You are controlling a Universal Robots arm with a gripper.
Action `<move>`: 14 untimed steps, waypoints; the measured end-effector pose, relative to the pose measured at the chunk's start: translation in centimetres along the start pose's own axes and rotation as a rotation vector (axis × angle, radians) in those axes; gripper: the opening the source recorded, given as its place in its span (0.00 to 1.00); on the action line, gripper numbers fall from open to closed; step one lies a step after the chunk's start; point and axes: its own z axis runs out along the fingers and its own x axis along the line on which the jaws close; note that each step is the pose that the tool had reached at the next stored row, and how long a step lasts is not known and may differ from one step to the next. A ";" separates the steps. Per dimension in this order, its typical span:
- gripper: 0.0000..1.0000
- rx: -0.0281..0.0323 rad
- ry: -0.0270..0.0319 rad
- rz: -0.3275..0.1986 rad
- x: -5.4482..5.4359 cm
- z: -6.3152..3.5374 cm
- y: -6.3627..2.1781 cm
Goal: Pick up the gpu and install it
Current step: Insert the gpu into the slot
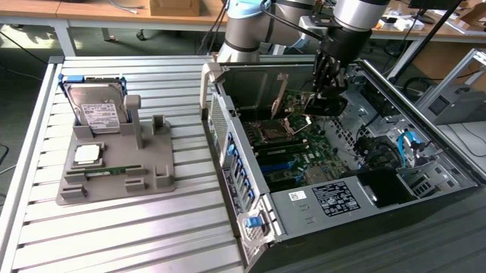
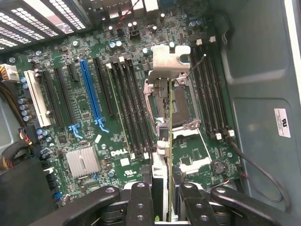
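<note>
Gpu [image 2: 169, 123] hung edge-on over the motherboard [image 2: 117, 153]!
The gripper [image 2: 162, 200] pinched its upper edge, card upright, likely so the connector side faced the slots below.

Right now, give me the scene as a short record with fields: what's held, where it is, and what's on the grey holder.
gripper: jaws closed on the gpu
gpu position: held edge-on above the motherboard, inside the open computer case
gpu seated: no, it looks clear of the board
blue slot: empty
grey holder: on the slatted table, at the exterior view's left of the case
on holder: hard drive, CPU, memory stick
</note>
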 end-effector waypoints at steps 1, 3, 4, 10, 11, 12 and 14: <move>0.27 0.0000 -0.0001 -0.003 0.0 0.00 0.00; 0.27 -0.0001 -0.0003 -0.009 0.0 0.00 0.00; 0.27 -0.0001 -0.0004 -0.012 0.0 0.00 0.00; 0.27 -0.0003 -0.0008 -0.031 0.0 0.00 0.00; 0.27 -0.0003 -0.0009 -0.033 0.0 0.00 0.00; 0.27 -0.0004 -0.0009 -0.036 0.0 0.00 0.00; 0.27 -0.0005 -0.0012 -0.043 0.0 0.00 0.00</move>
